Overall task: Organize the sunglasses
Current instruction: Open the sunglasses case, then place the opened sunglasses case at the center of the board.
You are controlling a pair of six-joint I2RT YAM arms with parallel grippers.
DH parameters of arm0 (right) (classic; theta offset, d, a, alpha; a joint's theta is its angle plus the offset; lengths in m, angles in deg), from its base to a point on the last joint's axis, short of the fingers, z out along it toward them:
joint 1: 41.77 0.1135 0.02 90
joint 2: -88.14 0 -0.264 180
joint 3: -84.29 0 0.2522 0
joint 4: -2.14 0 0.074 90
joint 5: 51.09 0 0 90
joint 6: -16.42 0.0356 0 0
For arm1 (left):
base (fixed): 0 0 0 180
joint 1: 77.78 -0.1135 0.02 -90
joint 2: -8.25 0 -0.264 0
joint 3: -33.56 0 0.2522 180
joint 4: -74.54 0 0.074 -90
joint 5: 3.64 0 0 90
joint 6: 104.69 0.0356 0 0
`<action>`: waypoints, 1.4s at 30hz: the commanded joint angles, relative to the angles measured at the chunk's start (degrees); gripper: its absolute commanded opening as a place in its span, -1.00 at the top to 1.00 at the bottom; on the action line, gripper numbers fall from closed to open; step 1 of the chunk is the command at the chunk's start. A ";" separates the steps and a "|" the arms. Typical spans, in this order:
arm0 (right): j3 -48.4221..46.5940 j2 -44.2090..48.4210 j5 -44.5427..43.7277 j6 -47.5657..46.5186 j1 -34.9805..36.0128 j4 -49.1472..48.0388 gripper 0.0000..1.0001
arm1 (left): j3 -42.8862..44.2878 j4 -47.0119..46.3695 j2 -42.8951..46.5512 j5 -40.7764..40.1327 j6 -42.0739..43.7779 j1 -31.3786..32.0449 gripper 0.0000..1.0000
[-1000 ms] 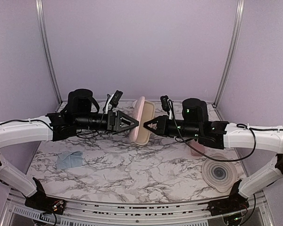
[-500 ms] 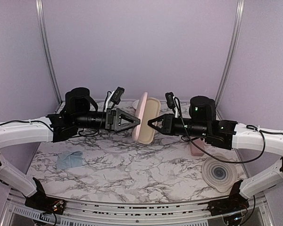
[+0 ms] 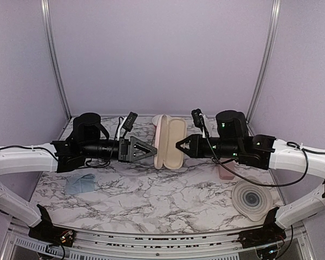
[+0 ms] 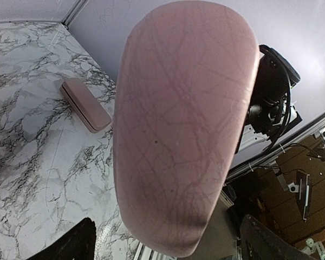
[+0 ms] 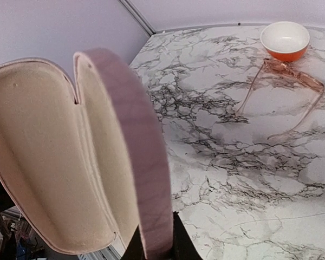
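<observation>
A marbled table carries everything. Above its middle, one open pink case stands on end in the air, long axis upright, cream lining facing the right arm. The right gripper pinches the rim of one of its shells. The left gripper is spread wide behind the case's outer shell. One pale round dish sits near the right edge, and one closed pink case lies flat. One blue cloth lies by the left edge. One orange bowl sits at the far edge. One pair of sunglasses lies just beside it, front bar nearest the bowl, both temples unfolded and pointing away from it.
</observation>
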 commanded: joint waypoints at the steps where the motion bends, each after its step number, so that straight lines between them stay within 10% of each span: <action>1: -5.03 1.34 -4.69 -3.47 -0.19 4.98 0.77 | -1.49 2.43 2.61 -4.19 2.90 -0.13 -0.98; 11: -14.95 -6.92 -16.79 -11.91 -0.24 29.36 0.77 | -2.74 24.00 8.18 -33.35 12.68 -0.13 -0.98; 22: -24.92 -21.29 -21.88 -22.34 -0.15 43.86 0.77 | -13.13 24.30 12.46 -49.92 10.49 -1.18 -0.98; 42: -29.47 -38.92 -28.78 -39.08 6.00 49.96 0.71 | -19.27 16.45 8.77 -42.99 10.68 -6.70 -0.91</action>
